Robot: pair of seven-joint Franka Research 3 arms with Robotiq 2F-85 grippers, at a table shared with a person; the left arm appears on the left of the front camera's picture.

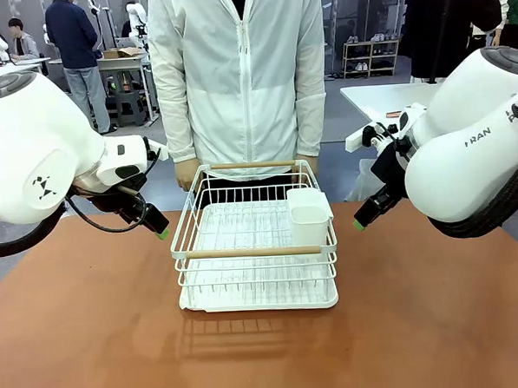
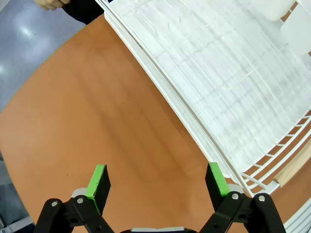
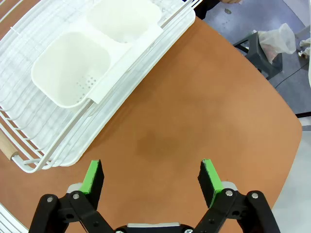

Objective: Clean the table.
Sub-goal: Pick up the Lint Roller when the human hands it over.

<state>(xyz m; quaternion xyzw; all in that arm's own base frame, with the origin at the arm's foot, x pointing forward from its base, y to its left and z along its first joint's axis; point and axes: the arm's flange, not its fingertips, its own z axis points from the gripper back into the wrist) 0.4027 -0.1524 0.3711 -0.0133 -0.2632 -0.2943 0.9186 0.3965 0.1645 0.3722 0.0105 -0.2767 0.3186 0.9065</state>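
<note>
The reddish-brown table [image 1: 93, 342] carries a white wire dish rack [image 1: 256, 246] at its middle. My left gripper [image 1: 161, 229] hangs open above the table just left of the rack, nothing between its green pads [image 2: 98, 180]. On the other side my right gripper [image 1: 359, 222] stands open too, over bare tabletop [image 3: 194, 121] beside the rack [image 3: 73, 82]. Nothing is held by either. In the left wrist view the rack's ribbed tray [image 2: 233, 82] runs along the right of my gripper [image 2: 158, 182]. The right wrist view has the rack's white cutlery cup [image 3: 73, 68] at its upper left.
A person in a white jacket [image 1: 235, 73] stands at the far side, hands close to the rack's back rim. A white cutlery cup [image 1: 308, 213] sits in the rack's right corner. A stool with a plastic bag [image 3: 272, 41] stands beyond the table's rounded corner.
</note>
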